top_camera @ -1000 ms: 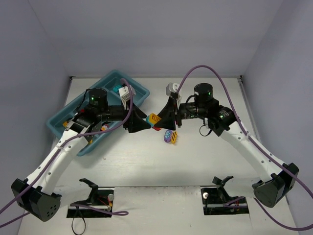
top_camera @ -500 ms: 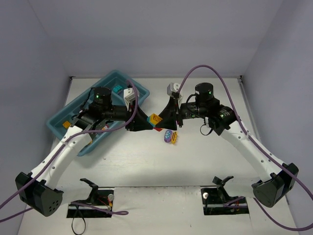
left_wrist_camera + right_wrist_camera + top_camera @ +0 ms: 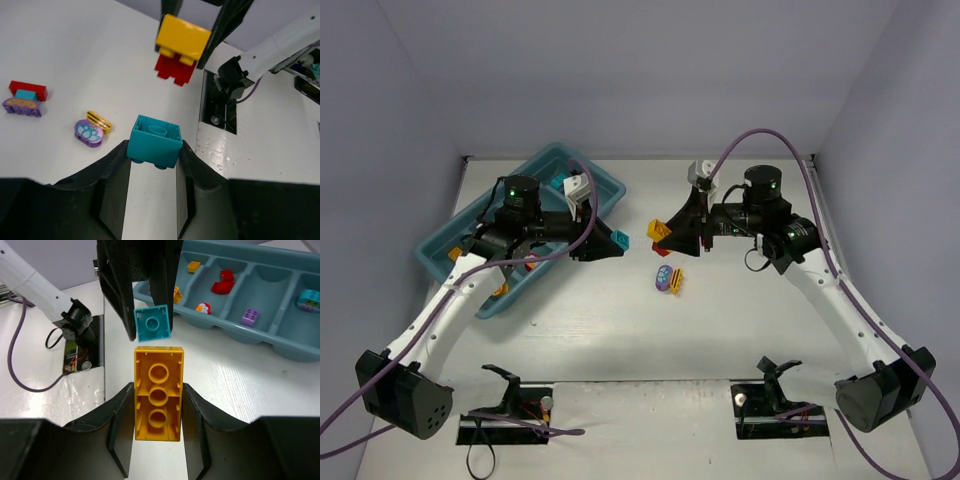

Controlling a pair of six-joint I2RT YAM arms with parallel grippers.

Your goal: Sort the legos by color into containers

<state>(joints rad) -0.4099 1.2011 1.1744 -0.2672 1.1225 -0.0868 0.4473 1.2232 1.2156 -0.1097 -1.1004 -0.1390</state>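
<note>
2 end effectors that met over the middle of the bench (image 3: 620, 330) a second ago now stand apart, and the stack they shared has split between them. At the left, the long teal-blue tray (image 3: 280, 347) lies angled on the bench with sorted pieces already in its compartments: orange ones at 1 end, then red, then a purple brick, then teal at the other end. Just beside the tray's right end, the left end effector (image 3: 616, 242) has drawn back toward the tray. It is clamped on a small teal brick (image 3: 155, 141), held clear of the bench. Below the gap between the arms, a round purple piece (image 3: 663, 277) and a thin yellow piece (image 3: 677, 280) lie loose on the bench, touching each other. To the right, the right end effector (image 3: 663, 230) has pulled away as well. It is closed on an orange-yellow brick (image 3: 159, 392), and the left wrist view shows a red brick (image 3: 174, 71) stuck to that brick. I judge the pull-apart freed the teal brick, which can now go to the teal compartment. The yellow and red pair needs 1 more separation before either can be sorted.
</note>
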